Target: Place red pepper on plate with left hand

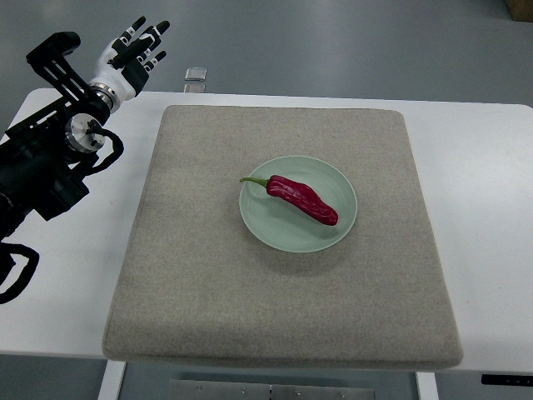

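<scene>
Red pepper (304, 200) lies on the pale green plate (258, 218), resting diagonally across the plate's middle with its green stem toward the upper left rim. Its body sits wholly inside the rim; only the stem's tip overhangs, over the beige felt mat (208, 292) that carries the plate. The mat in turn covers most of the white worktop (475, 208).

The left robot hand (133, 50) is well apart from the pepper, far off to the pepper's left and beyond the mat's far left corner. Its fingers (151, 35) are spread and extended, and they hold nothing. The black forearm and its cabling run down from the robot hand along the picture's left edge, over the bare worktop beside the mat. The right arm is not visible.

Task status, as judged from the present layout: the placement step appears complete, since the pepper is supported by the plate alone and the robot hand is empty and clear of it. Nothing further on the pepper seems required. Any remaining action would be limited to returning the left arm to rest.

A small clear object (196, 77) sits at the worktop's far edge, just to the right of the robot hand; its identity cannot be determined.
</scene>
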`<state>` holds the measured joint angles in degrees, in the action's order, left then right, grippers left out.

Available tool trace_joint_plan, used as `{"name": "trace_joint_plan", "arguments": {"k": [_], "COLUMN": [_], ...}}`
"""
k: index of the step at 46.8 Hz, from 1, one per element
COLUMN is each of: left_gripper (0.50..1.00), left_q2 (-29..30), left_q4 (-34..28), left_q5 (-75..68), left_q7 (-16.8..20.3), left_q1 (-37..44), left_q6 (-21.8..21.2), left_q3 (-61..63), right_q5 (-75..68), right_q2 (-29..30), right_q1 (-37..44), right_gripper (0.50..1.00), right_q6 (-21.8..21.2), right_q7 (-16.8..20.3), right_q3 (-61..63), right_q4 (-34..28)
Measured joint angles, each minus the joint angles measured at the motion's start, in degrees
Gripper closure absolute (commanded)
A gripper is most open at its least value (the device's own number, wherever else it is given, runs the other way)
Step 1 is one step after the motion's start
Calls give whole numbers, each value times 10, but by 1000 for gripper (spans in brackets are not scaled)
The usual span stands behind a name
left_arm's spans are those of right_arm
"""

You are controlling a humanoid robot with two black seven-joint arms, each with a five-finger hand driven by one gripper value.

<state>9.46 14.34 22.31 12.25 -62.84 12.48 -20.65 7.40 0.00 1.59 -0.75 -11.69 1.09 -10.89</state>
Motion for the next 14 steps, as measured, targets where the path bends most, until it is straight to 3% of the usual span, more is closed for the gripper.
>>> {"name": "trace_joint_plan", "arguments": {"k": [14], "left_gripper": [510], "left_q2": [-1], "left_q4": [0], "left_q5": [-1], "left_q7": [0], "left_q1": [-5], "left_q6": [2], "left_q3": [0], "right_q5": [0], "right_q2": [0], "right_q1": [-4], "right_gripper": [572], "right_q6": [0], "right_q7": [-2], "right_q3": [-3], "right_q4": [1]}}
